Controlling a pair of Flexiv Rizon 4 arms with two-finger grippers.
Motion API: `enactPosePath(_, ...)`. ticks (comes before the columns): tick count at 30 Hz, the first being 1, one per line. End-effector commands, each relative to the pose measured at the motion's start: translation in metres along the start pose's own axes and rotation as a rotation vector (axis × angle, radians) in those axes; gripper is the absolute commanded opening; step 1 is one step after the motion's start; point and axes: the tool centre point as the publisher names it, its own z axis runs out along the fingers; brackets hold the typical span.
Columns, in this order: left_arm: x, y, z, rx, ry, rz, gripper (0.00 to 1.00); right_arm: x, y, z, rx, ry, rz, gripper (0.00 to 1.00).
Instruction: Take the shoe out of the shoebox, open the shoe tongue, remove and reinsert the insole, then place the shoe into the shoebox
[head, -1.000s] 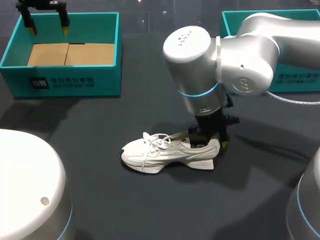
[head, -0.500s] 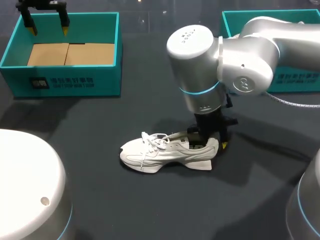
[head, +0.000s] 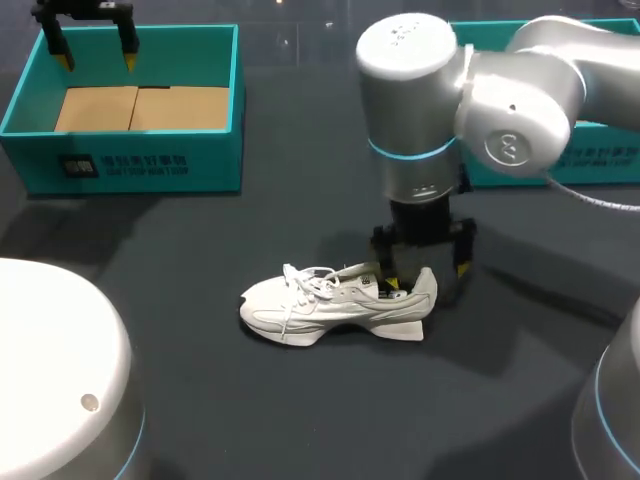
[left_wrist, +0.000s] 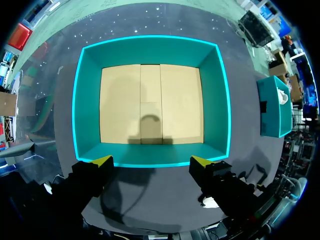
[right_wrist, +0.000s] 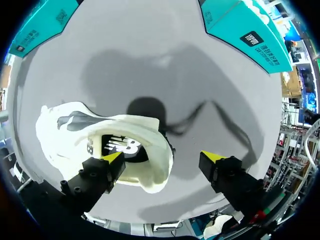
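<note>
The shoe (head: 335, 305) sits upright on the table (head: 250, 420), toe toward my left. My right hand (right_wrist: 163, 156) straddles its heel, fingers wide, gripping nothing (one tip inside the collar). My left hand (left_wrist: 151, 161) hangs open over the shoebox (head: 150, 160).

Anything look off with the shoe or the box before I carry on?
Nothing stands out. The shoe sits upright on its sole, laces loose but intact, its heel wall between the open fingers of the right gripper. The shoebox under the left gripper stands square and undamaged.
</note>
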Motion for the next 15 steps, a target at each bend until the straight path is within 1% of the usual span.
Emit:
enactPosePath(1,0.000,0.000,0.000,0.000,-0.001,0.000,1.00,-0.034,-0.007,-0.024,-0.051,0.199,-0.128,1.00)
enactPosePath(2,0.000,0.000,0.000,0.000,-0.001,0.000,1.00,-0.038,-0.008,-0.031,-0.104,0.307,-0.254,1.00)
enactPosePath(3,0.000,0.000,0.000,0.000,-0.001,0.000,1.00,-0.042,-0.008,-0.033,-0.083,0.341,-0.304,1.00)
enactPosePath(4,0.000,0.000,0.000,0.000,-0.001,0.000,1.00,-0.043,-0.005,-0.034,-0.006,0.296,-0.279,1.00)
enactPosePath(13,0.000,0.000,0.000,0.000,-0.001,0.000,1.00,-0.043,-0.005,-0.034,-0.006,0.296,-0.279,1.00)
enactPosePath(15,0.000,0.000,0.000,0.000,-0.001,0.000,1.00,-0.046,-0.009,-0.034,-0.082,0.383,-0.361,1.00)
